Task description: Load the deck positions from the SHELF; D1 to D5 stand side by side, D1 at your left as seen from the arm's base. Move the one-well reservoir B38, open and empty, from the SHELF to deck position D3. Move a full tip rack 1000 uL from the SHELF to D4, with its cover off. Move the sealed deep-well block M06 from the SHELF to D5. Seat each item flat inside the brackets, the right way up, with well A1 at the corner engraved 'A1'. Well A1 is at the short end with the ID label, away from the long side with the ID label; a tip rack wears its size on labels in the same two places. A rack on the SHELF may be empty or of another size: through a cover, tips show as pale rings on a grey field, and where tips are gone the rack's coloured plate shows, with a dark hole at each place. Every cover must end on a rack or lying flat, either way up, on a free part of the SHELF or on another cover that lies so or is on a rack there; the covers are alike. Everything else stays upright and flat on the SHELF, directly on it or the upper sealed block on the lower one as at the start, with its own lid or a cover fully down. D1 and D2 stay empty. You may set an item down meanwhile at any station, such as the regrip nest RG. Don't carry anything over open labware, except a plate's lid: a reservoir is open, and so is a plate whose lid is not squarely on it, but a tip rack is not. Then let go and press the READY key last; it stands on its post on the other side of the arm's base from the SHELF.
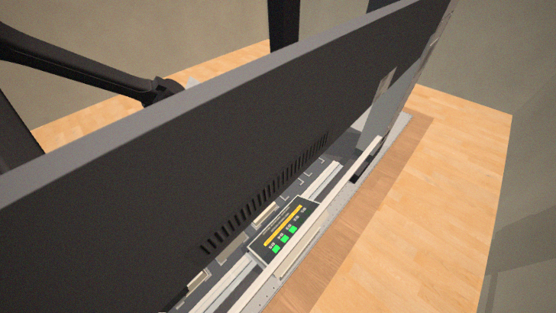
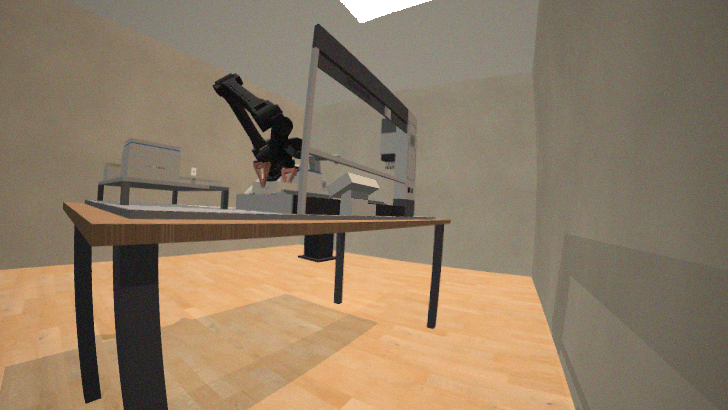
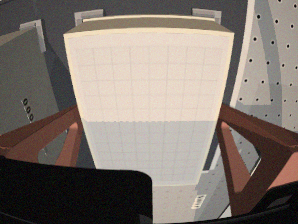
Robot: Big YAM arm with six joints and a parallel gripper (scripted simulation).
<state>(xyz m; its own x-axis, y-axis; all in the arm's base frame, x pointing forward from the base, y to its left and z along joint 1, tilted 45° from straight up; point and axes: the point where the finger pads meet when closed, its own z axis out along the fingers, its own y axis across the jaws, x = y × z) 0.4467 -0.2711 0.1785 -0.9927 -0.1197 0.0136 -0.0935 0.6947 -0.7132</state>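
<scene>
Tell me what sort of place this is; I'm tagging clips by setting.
Probably a lab automation bench: a gantry-framed instrument on a wooden table, a status panel with green lights, and a pale labware block between the open gripper.
</scene>
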